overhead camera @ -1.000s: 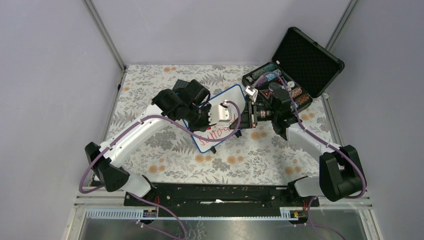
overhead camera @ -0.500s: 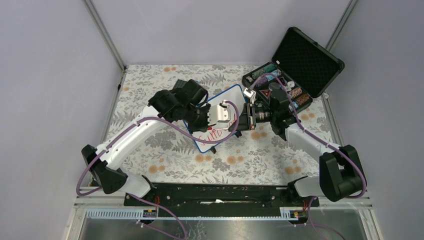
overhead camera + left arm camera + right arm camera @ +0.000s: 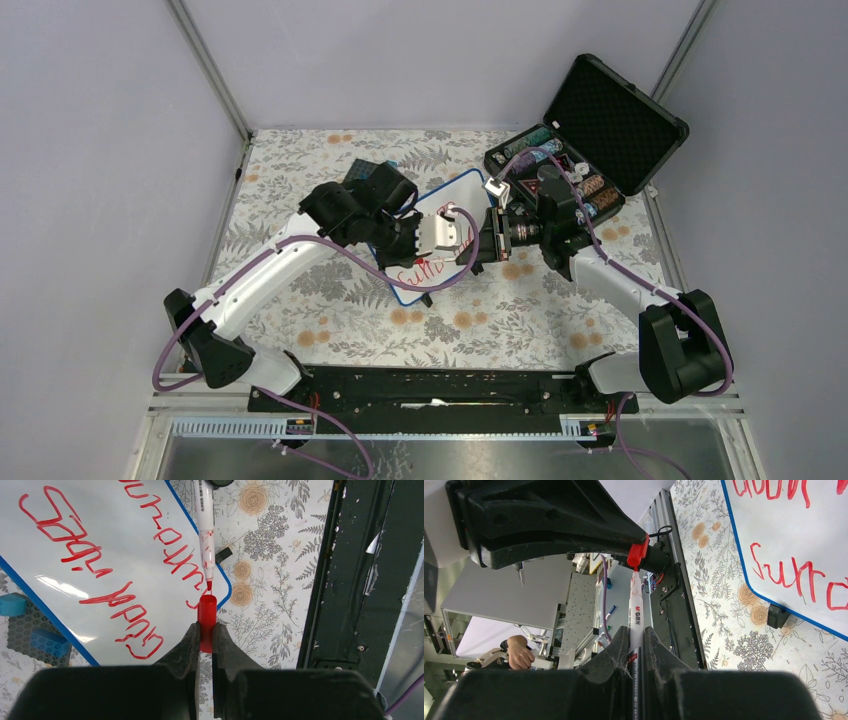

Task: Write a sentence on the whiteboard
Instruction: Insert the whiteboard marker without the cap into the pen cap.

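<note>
Whiteboard (image 3: 125, 565) sits mid-table on the floral cloth (image 3: 330, 300), its red sentence (image 3: 127, 612) in two lines. Just off its corner, the left gripper (image 3: 206, 640) pinches a red cap (image 3: 207, 615). The right gripper (image 3: 636, 635) clamps the marker (image 3: 636, 610), tip right at the cap's mouth. Far right, an open black case (image 3: 600, 130).

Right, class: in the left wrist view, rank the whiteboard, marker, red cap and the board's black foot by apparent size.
1. whiteboard, largest though cropped.
2. marker, though cropped.
3. red cap, though nearer the camera.
4. black foot, smallest.
</note>
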You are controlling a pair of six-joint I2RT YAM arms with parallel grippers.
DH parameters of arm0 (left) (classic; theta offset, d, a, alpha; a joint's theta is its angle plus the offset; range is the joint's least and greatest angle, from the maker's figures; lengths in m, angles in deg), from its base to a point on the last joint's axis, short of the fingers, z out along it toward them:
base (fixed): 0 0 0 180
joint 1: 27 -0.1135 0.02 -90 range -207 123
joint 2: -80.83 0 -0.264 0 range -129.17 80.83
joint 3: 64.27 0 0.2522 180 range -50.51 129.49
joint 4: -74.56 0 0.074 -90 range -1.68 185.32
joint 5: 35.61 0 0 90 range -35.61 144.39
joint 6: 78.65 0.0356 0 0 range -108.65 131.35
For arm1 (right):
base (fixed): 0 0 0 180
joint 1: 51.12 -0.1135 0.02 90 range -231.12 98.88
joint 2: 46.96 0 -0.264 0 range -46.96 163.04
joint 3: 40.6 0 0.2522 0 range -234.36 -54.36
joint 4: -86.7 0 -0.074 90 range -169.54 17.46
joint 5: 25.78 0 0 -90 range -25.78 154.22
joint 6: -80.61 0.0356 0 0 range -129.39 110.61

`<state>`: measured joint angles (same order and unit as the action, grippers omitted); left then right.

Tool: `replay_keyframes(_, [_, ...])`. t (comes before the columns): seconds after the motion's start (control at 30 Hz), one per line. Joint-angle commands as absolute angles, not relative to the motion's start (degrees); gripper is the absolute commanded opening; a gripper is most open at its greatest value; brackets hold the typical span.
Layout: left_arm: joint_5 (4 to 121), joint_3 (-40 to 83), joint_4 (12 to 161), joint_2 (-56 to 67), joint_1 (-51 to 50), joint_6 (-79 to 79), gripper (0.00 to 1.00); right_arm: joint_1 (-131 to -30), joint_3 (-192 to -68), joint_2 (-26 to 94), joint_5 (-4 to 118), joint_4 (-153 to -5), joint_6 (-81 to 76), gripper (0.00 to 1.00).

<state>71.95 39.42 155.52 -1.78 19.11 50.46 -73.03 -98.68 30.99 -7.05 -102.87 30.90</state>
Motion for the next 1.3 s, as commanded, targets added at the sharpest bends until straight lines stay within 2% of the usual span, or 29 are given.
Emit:
replay_keyframes(0.0, [71.6,38.5,155.0,0.7,19.4,52.0,0.00,-73.6,-101.3,30.2,-8.8,-103.2,29.6,0.00])
replay_keyframes(1.27, [74.9,40.6,156.6,0.3,20.1,52.3,0.00,-75.7,-103.9,31.3,-6.4,-95.8,23.1,0.00])
